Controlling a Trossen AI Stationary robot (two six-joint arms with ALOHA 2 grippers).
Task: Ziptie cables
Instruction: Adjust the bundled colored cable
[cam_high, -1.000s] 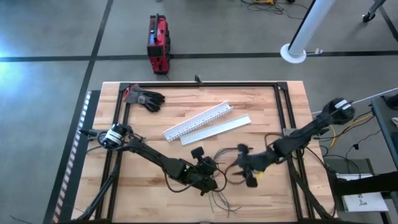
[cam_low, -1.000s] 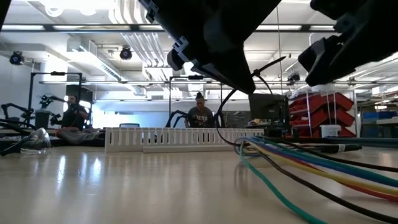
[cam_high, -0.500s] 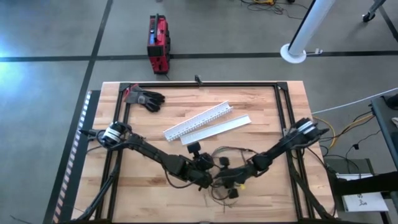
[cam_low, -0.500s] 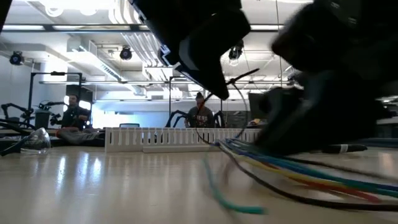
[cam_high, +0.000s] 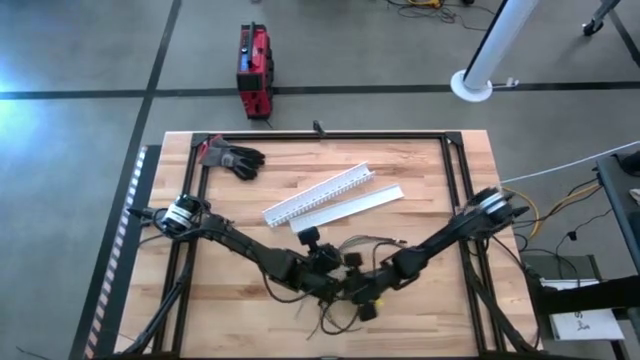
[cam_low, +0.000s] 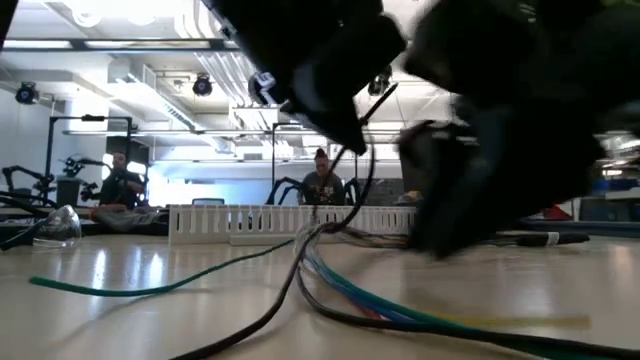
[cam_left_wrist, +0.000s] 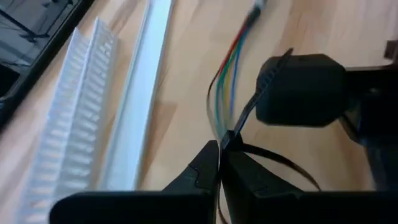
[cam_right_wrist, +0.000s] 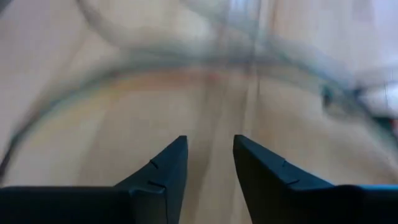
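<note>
— While both arms were reaching in toward the middle of the worktop, where did you have the left hand?

— I had the left hand low over the near-centre of the wood, its two dark fingers pressed together on a thin black strap, a zip tie by the look of it. The strap looped around the cables right at the fingertips. The cables themselves, green, red and blue strands among them, ran away from the pinch across the wood.

— And the right hand?

— I saw the right hand just beside the left one, near the worktop's front edge. Its fingers were spread a little, with a narrow gap and nothing between them. Ahead of it the wires were blurred curves on the wood, so I could not tell which was which.

— Where was the bundle lying overall?

— From above, the cables sat as a loose tangle under and around both hands, with a few strands trailing toward the front edge. In the low view they fanned forward across the surface, one green strand curving off to the side.

— Anything else on there?

— The white slotted channel and its flat lid lay side by side further back, well apart from the hands. A dark glove rested near the far left corner.
</note>
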